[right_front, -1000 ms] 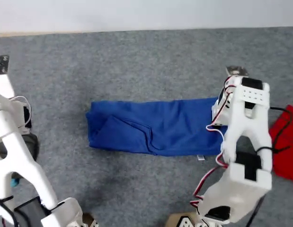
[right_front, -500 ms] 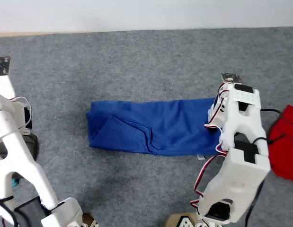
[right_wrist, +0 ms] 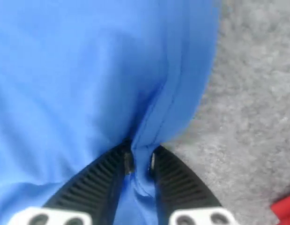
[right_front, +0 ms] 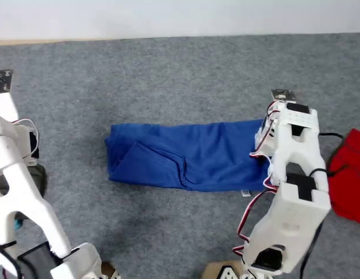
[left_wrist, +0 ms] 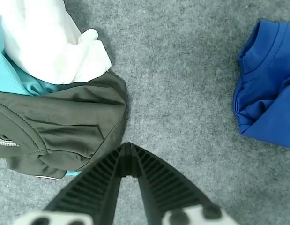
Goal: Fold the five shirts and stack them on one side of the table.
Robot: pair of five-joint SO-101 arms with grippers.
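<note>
Grey counter (right_front: 185, 64) carried a blue shirt (right_front: 191, 154) folded lengthwise; right claw (right_wrist: 139, 160) pinched its edge tight; left claw (left_wrist: 129, 152) hung closed and empty beside a dark shirt (left_wrist: 65, 119).

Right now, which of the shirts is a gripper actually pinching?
The blue shirt, folded mid-table: the right gripper is shut on its edge. The red shirt, white shirt, teal shirt and dark grey shirt lie ungripped.

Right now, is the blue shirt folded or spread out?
Folded lengthwise: the blue shirt lies as a narrow band with layered edges; the right gripper pinches one end.
</note>
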